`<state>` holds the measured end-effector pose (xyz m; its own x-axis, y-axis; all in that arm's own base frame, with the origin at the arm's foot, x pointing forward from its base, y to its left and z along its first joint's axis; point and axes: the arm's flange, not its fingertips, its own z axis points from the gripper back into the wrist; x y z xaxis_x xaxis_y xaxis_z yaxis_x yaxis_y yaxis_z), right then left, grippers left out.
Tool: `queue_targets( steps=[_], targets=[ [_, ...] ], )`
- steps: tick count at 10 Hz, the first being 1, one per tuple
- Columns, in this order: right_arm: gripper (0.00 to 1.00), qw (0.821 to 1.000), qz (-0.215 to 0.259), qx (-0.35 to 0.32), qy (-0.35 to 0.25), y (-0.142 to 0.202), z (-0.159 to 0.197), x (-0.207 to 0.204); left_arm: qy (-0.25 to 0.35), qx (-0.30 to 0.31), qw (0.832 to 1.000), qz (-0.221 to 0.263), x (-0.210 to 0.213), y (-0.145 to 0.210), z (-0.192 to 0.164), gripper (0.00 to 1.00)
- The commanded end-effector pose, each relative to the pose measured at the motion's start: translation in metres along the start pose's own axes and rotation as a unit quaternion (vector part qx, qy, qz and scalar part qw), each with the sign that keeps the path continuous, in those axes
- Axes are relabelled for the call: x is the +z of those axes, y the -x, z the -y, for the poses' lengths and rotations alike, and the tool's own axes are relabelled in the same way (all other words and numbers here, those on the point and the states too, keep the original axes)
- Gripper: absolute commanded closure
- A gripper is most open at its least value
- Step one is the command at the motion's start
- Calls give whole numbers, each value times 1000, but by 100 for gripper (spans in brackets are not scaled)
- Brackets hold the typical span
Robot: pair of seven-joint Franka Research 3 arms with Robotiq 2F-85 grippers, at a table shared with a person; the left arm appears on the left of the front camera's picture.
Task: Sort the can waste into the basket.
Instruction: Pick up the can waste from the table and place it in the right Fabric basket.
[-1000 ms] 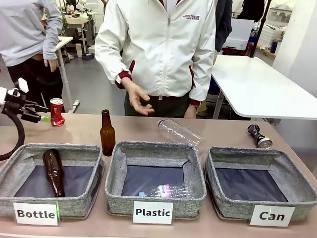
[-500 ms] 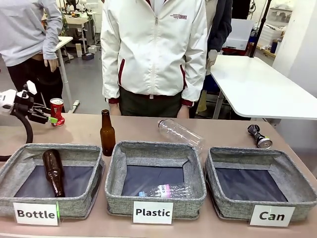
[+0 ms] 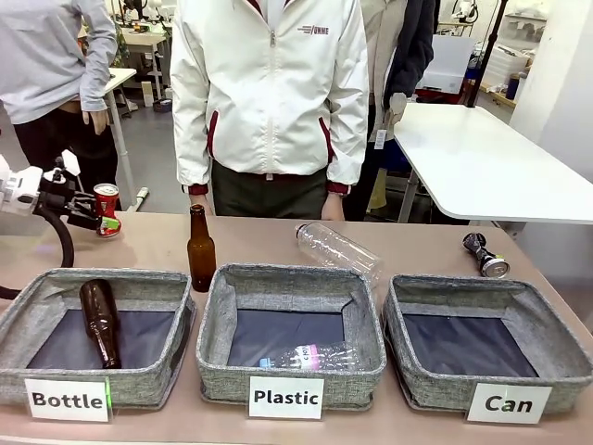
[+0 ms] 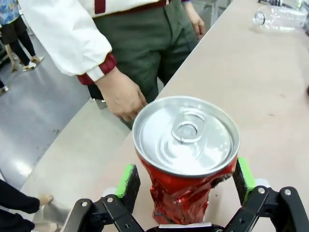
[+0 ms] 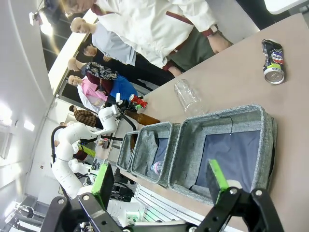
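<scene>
A crushed red can (image 3: 107, 209) stands upright at the table's far left. My left gripper (image 3: 91, 212) is open around it. In the left wrist view the green pads (image 4: 128, 181) sit on either side of the red can (image 4: 186, 159), with small gaps. A dark can (image 3: 487, 257) lies on its side at the far right, also seen as the dark can (image 5: 273, 60) in the right wrist view. The grey basket labelled "Can" (image 3: 482, 291) stands front right with only its dark lining showing. My right gripper (image 5: 160, 182) hangs open off to the side of the Can basket (image 5: 222, 115), holding nothing.
A brown bottle (image 3: 200, 248) stands behind the "Bottle" basket (image 3: 56, 278), which holds another. A clear plastic bottle (image 3: 338, 248) lies behind the "Plastic" basket (image 3: 287, 274), which holds one too. A person stands at the far edge, one hand (image 4: 120, 94) close behind the red can.
My left gripper has moved right and now straddles the red can. The person has drawn the raised hand back and shifted left.
</scene>
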<state>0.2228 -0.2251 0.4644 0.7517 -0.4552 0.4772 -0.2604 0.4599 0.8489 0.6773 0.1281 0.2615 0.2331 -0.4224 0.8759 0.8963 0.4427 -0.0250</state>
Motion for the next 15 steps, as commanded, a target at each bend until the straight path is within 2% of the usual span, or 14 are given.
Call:
queue_targets(
  steps=[1, 2, 3, 4, 5, 6, 12, 14, 15],
  targets=[
    [0, 1000, 9, 12, -9, -2, 0, 0, 0, 11, 999, 51, 2, -4, -6, 0],
    [0, 1000, 9, 12, -9, -2, 0, 0, 1, 12, 998, 66, 3, -3, -6, 59],
    [0, 1000, 9, 12, -9, -2, 0, 0, 15, 16, 997, 71, 4, -4, -6, 58],
    [0, 1000, 9, 12, -9, -2, 0, 0, 10, 14, 997, 73, 5, -4, -6, 100],
    [0, 1000, 9, 12, -9, -2, 0, 0, 15, 15, 997, 74, 5, -4, -5, 60],
    [0, 1000, 9, 12, -9, -2, 0, 0, 16, 17, 997, 73, 5, -2, -5, 100],
    [0, 1000, 9, 12, -9, -2, 0, 0, 20, 17, 996, 82, 14, -5, 0, 100],
    [0, 1000, 9, 12, -9, -2, 0, 0, 41, -11, 993, 110, 67, -35, 32, 100],
    [0, 1000, 9, 12, -9, -2, 0, 0, 58, -44, 991, 113, 102, -54, 66, 100]
  ],
)
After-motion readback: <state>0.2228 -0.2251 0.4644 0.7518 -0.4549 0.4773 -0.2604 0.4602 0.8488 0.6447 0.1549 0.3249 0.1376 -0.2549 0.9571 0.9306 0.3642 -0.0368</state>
